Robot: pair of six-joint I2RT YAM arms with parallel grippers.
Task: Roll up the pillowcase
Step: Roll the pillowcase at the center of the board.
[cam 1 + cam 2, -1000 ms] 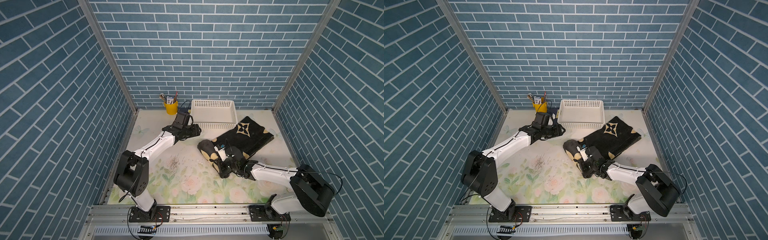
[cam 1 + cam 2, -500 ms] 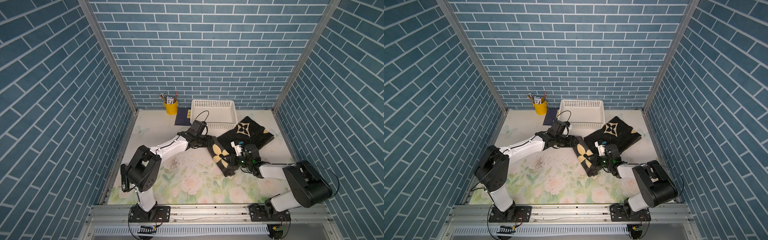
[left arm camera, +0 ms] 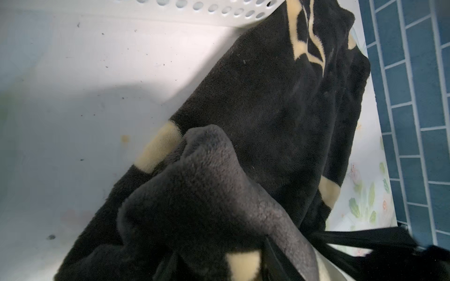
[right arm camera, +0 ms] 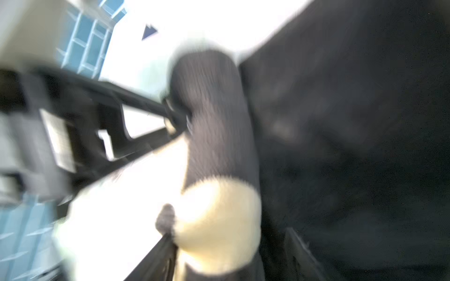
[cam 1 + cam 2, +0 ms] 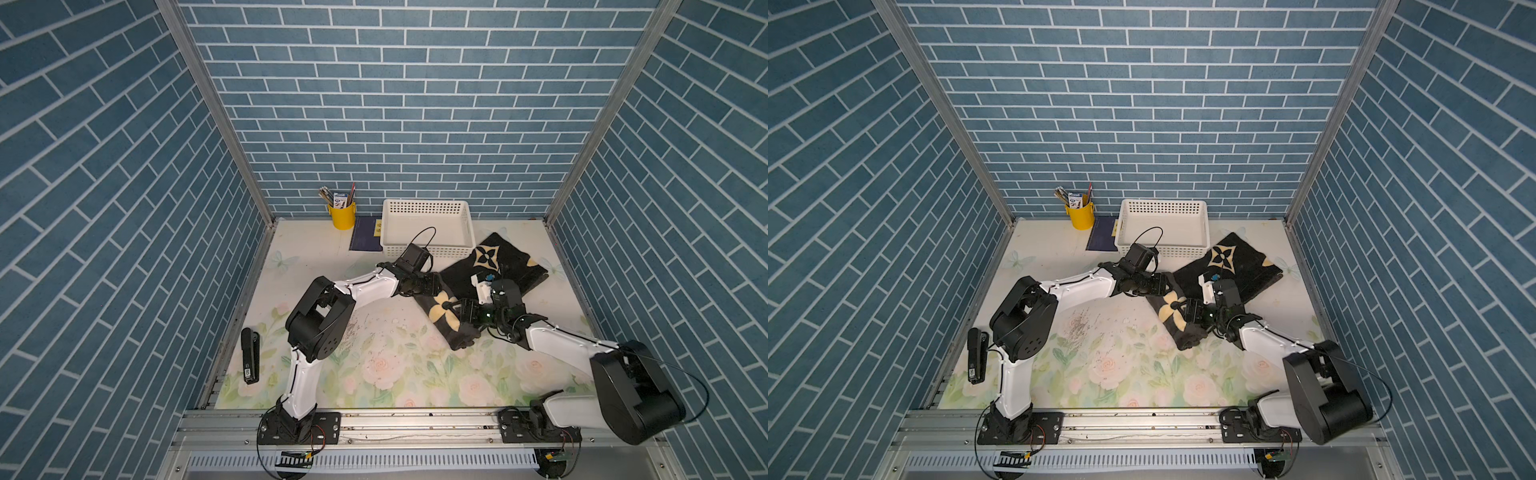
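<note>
While left gripper (image 5: 433,286) clamps pillowcase (image 5: 511,266) roll end, right gripper (image 5: 458,310) straddles it, jaws apart.

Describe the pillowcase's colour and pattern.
The pillowcase is black plush with cream-yellow flower motifs, clearest in a top view.

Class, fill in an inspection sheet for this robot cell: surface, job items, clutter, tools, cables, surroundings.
Surface: floral-print table mat, dark specks mid-table.
Job's things: black plush pillowcase with cream flower motifs, near end rolled, rest flat.
Clutter: white perforated plastic basket; yellow pen cup; dark blue notebook; black stapler.
Tools: left tool at one end of the roll, grip unclear; right tool open astride the roll.
Cables: black cable loop above left wrist; second cable loop behind right elbow.
Surroundings: blue brick-patterned walls.
</note>
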